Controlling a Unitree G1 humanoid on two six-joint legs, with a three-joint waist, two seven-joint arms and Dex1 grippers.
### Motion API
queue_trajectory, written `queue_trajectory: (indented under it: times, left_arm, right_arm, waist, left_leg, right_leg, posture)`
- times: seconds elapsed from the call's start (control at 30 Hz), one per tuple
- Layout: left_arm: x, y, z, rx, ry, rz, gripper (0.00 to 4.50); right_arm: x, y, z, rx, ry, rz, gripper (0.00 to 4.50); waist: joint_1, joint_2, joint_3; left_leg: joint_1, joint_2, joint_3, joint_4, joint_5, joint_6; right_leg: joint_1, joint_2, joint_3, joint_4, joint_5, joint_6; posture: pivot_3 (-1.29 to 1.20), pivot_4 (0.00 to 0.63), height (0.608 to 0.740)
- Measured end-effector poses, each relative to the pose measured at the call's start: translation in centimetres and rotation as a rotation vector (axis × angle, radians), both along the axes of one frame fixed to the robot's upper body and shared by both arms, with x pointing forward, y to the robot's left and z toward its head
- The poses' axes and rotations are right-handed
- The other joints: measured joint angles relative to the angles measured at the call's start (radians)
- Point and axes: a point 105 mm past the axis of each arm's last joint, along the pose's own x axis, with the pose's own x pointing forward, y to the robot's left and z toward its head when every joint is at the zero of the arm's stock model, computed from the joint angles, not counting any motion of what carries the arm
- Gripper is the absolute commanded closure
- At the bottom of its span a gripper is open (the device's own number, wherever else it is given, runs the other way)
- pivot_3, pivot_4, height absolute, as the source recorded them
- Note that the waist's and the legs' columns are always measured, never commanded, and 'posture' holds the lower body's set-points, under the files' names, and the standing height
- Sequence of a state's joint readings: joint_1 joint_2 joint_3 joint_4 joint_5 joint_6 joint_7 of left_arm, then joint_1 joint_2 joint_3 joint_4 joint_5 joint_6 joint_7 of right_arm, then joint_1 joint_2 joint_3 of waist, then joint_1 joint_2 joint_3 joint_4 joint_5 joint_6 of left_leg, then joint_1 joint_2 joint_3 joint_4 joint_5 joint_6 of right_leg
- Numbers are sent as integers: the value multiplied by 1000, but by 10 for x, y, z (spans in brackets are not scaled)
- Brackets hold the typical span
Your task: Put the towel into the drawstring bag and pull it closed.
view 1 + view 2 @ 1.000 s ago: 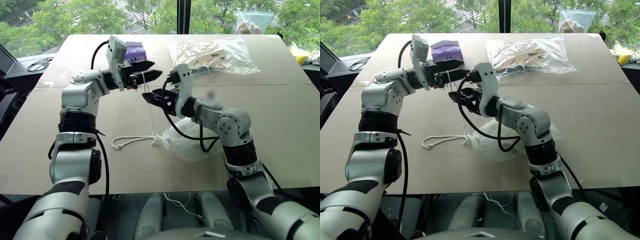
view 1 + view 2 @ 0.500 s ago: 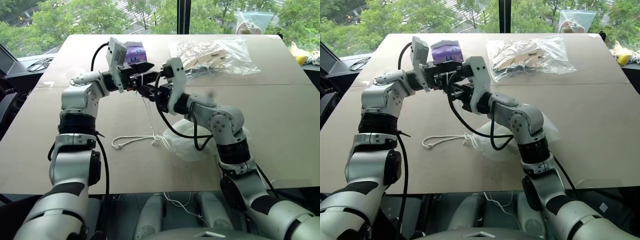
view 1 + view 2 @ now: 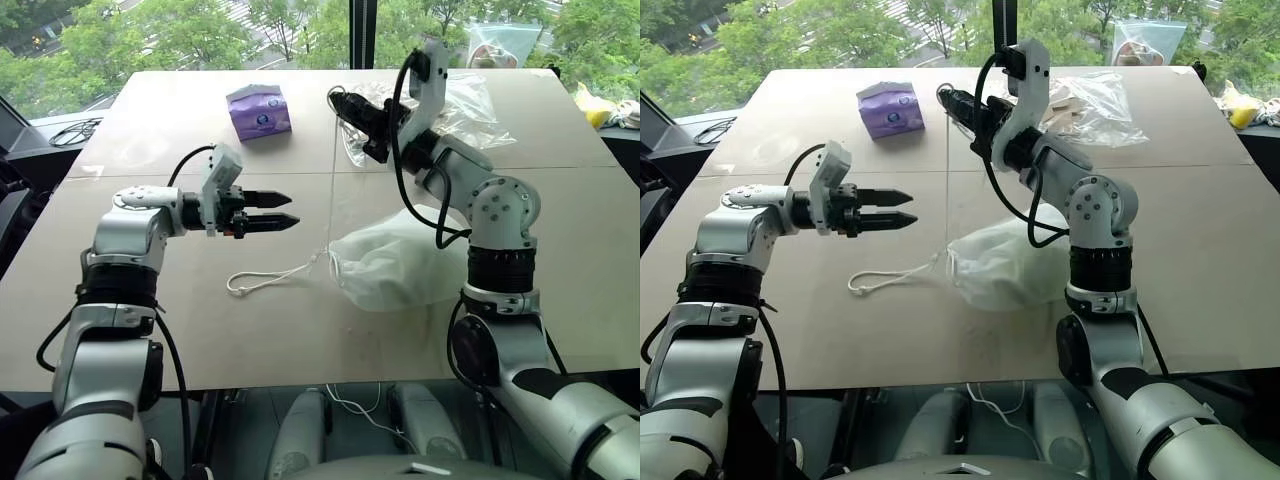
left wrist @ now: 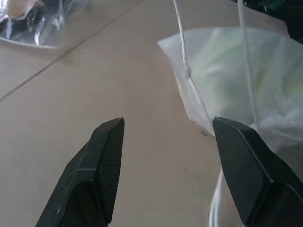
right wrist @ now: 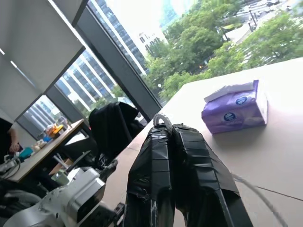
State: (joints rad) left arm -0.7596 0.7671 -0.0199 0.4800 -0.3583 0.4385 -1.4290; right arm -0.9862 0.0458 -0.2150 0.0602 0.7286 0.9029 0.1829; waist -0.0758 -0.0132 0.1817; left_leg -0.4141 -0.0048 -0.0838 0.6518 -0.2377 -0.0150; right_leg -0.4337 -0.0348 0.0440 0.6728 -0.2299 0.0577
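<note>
Bag [image 3: 395, 262]: one white drawstring bag, lying on the table [image 3: 150, 320] near the middle, just ahead of the right arm; mouth gathered, facing the left gripper.
Towel [image 4: 222, 71]: one pale green bundle, seen through the thin fabric in the left wrist view; it sits inside the bag.
Cord [image 3: 262, 280]: one white looped cord; a loop lies on the table from the bag's mouth out toward the left arm, and a strand rises from the mouth up to the right gripper.
Left gripper [image 3: 283, 211]: above the table beside the bag's mouth, pointing level toward it; two fingers [image 4: 99, 165] spread apart, nothing between them.
Right gripper [image 3: 345, 103]: raised high over the far half of the table; two fingers pressed together, pinching the cord, which shows at the tips in the right wrist view.
Tissue box [image 3: 259, 110]: one, purple, far left of centre.
Plastic bag [image 3: 470, 100]: one clear bag with beige contents, far side, behind the right arm.
</note>
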Motion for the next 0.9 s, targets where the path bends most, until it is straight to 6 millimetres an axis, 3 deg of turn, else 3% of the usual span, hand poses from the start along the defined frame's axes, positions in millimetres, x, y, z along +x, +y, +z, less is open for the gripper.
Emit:
queue_trajectory:
  times: [0.1,0.23,0.3,0.37,0.47,0.5,0.6,0.7,0.8,0.9]
  left_arm:
    - [1,4,6,-7,-24,20,1452]
    - [14,-6,21,-98,-83,64,1452]
    - [25,-2,35,-142,-138,134,1452]
    - [30,5,41,-159,-170,182,1452]
    - [34,10,37,-167,-167,216,1452]
    - [34,11,36,-168,-161,217,1452]
    - [28,15,28,-154,-136,203,1452]
    - [14,25,7,-115,-68,189,1452]
    - [-12,38,-19,-57,33,165,1452]
    - [-29,37,-26,-47,91,129,1452]
  right_arm:
    - [5,-1,-5,-14,17,-35,4472]
    - [37,-21,-25,-101,70,-287,4472]
    - [54,-47,-39,-190,78,-445,3861]
    - [60,-65,-39,-203,66,-542,3135]
    - [62,-85,-34,-183,47,-621,1862]
    - [61,-87,-35,-185,44,-616,1862]
    - [40,-80,-50,-245,30,-437,1862]
    - [5,-76,-66,-329,21,-222,1862]
    - [-46,-93,-75,-368,-2,-17,1862]
    - [-86,-101,-74,-346,-7,152,1862]
  waist:
    - [4,0,0]
    - [12,0,0]
    - [14,0,0]
    - [9,0,0]
    - [0,0,0]
    - [-3,0,0]
    - [-10,0,0]
    - [-16,0,0]
    - [-10,0,0]
    - [1,0,0]
  left_leg:
    - [0,0,0,0,0,0]
    - [0,-1,0,1,2,-3]
    - [0,-1,0,1,2,-3]
    - [0,-1,0,0,2,-3]
    - [0,-1,1,0,2,-3]
    - [0,0,0,-1,2,-3]
    - [0,0,1,-1,2,-3]
    - [-1,0,1,-1,2,-3]
    - [-1,0,0,-1,2,-3]
    - [0,1,0,0,2,-3]
  right_leg:
    - [0,0,0,1,0,0]
    - [0,-1,0,1,0,0]
    - [0,-1,0,2,0,0]
    - [0,-1,0,2,0,0]
    - [-1,-1,1,2,0,0]
    - [-2,0,1,2,0,0]
    - [-1,-1,1,1,0,0]
    - [-1,-1,1,0,0,0]
    - [0,-1,1,-1,0,0]
    - [1,-1,0,-1,0,0]
  posture:
    - [0,150,740]
    - [0,150,740]
    - [0,150,740]
    - [0,150,740]
    - [0,150,740]
    - [0,150,740]
    - [0,150,740]
    - [0,150,740]
    - [0,150,740]
    - [0,150,740]
